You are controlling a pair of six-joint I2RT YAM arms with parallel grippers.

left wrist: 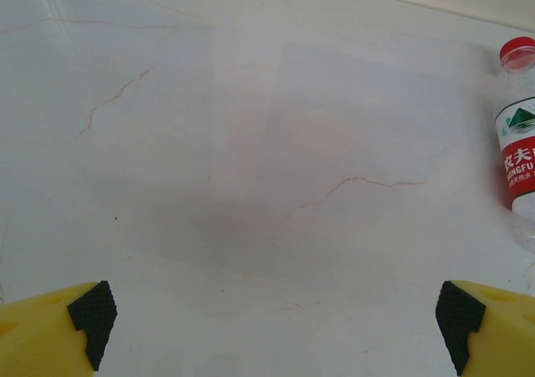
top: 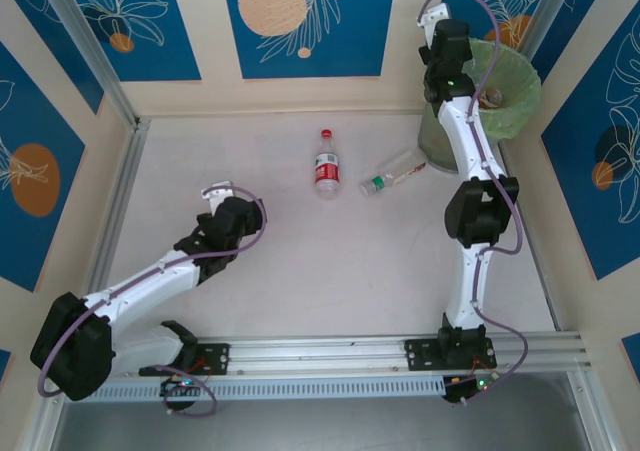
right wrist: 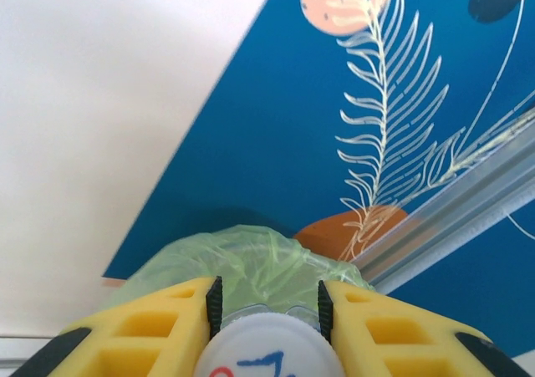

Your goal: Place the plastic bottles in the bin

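Two lie on the worktop (top: 250, 271): a red-capped bottle (top: 326, 166) and a green-capped bottle (top: 392, 175) beside the bin (top: 520, 96). Right gripper (right wrist: 267, 306) clamps a white-capped bottle (right wrist: 267, 356) over it; left gripper (left wrist: 276, 318) gapes. Likely light, slick, crushable: grasp mid-body.

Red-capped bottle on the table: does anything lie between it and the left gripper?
Nothing visible does. Bare table lies between the open left gripper and the red-capped bottle, which lies ahead and to its right.
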